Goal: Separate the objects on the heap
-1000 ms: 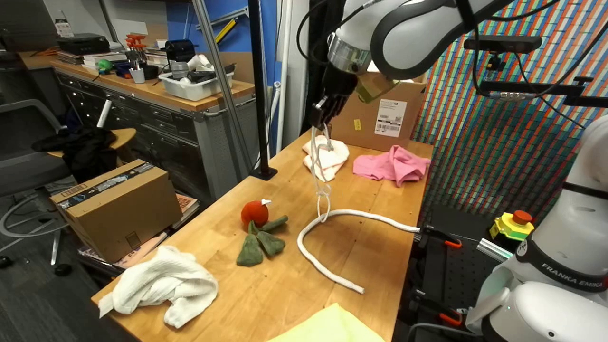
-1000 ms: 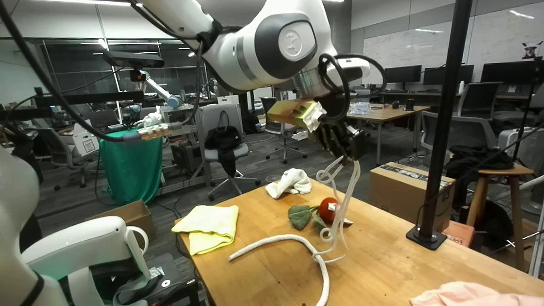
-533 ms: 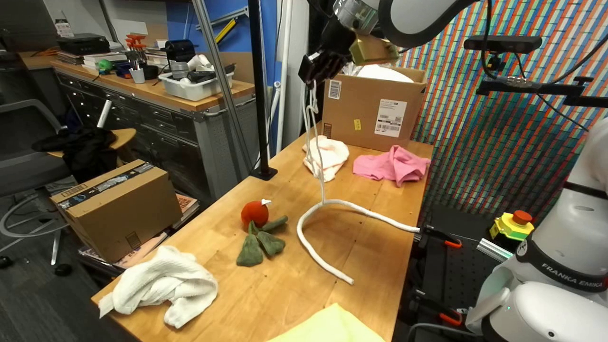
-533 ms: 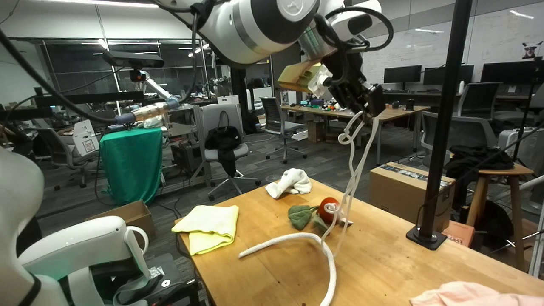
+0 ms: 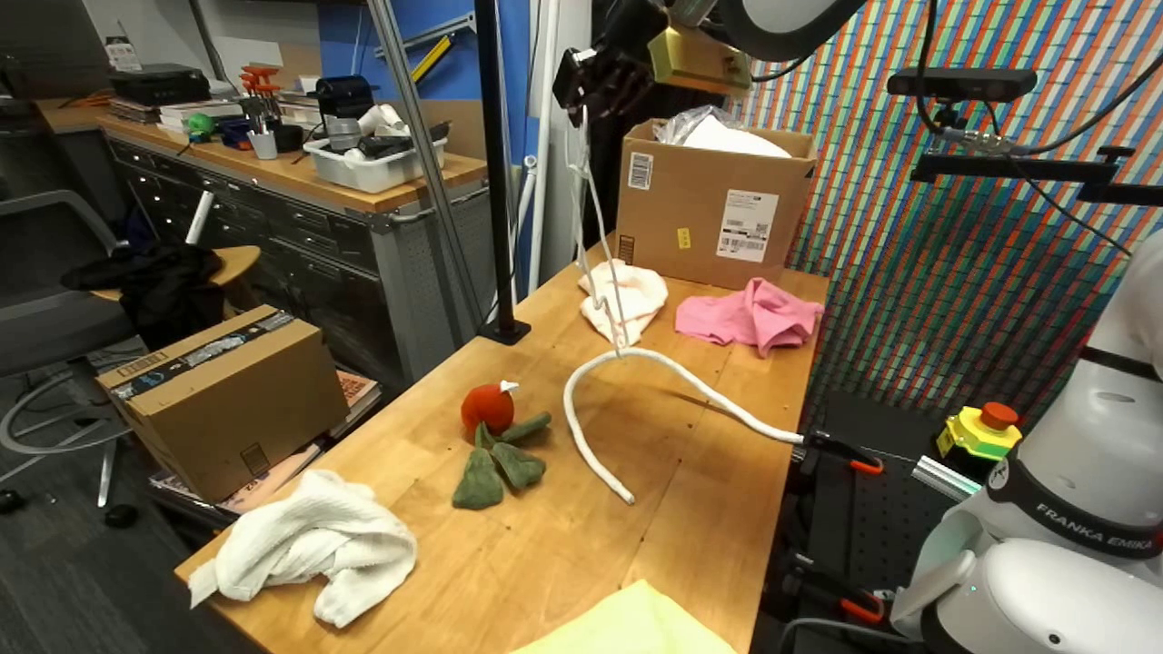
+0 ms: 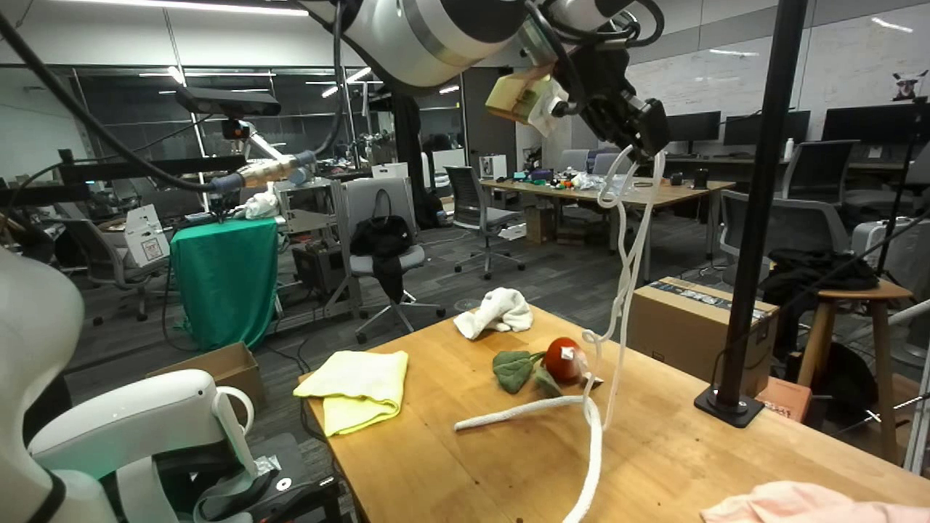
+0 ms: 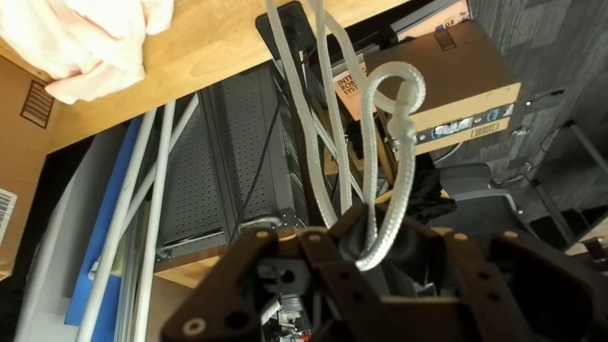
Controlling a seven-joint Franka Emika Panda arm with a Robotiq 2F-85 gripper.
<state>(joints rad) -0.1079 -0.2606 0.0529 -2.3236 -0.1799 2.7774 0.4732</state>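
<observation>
Gripping the thin white cord (image 7: 406, 164), dangling down to the thick white rope (image 6: 596, 450), between narrow jaws of the gripper (image 6: 643, 148) high above the table (image 5: 704, 481)! Looks like teasing those two apart; calls next for lifting fully clear, gently.

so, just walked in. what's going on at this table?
The Panda's gripper has a thin white cord clamped above the wooden table. Strands of it hang down to a thicker white rope; whether the two are tied or one piece, I can't tell. The rest lie apart from each other on the table: red-and-green soft toy, white towel, yellow cloth, pale peach cloth and pink cloth. Separating looks nearly done, the cord not yet put down.
</observation>
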